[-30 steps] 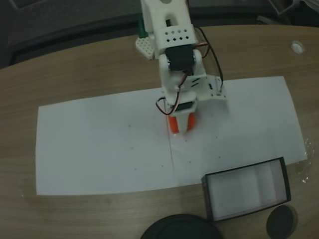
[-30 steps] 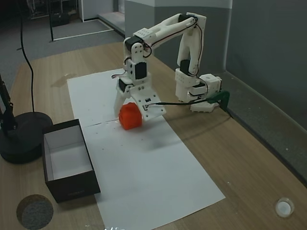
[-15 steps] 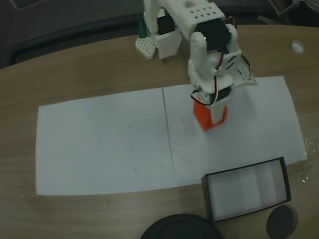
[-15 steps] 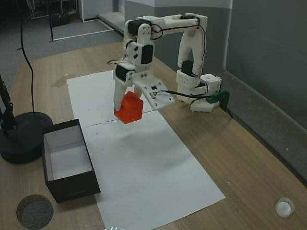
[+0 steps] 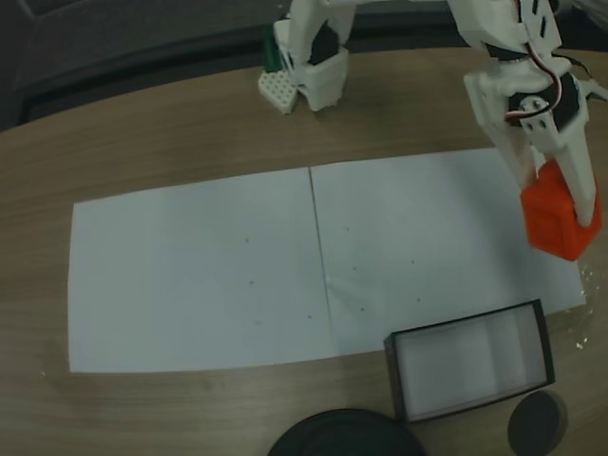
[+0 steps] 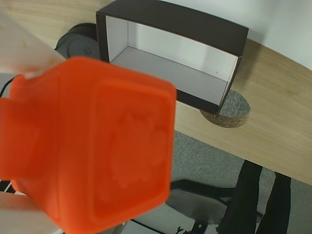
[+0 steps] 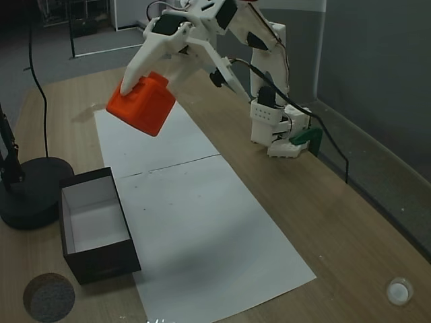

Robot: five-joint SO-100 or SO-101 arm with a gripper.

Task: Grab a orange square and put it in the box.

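**Operator:** Above the desk's paper sheet, what are you carrying?

**Arm:** My gripper point(image 7: 138, 91) is clamped on the orange square point(image 7: 141, 105), one jaw on each side, and the cube hangs in the air well clear of the white paper point(image 7: 202, 222). From a fixed view it sits over the paper's right edge point(image 5: 560, 220), up from the box point(image 5: 470, 372).

**Operator:** And the box?

**Arm:** It stands on the desk point(image 5: 171, 133) at the paper's near right corner in that view, black walls, white inside, nothing in it. My wrist view shows its open top beyond the cube point(image 6: 97, 146), with a round cork disc point(image 6: 229, 108) just past its far wall and a black round base point(image 7: 30, 195) beside it.

**Operator:** What could go wrong?

**Arm:** I judge the carry is partly done; I am not over the opening yet. The cube is big against that narrow tray, so releasing off-centre could land it on a thin wall point(image 6: 175, 19) and tip it out onto the desk. Coming in too low, I could knock the light box sideways. The cube's rounded edges could also let it twist in my grip if I swing hard.
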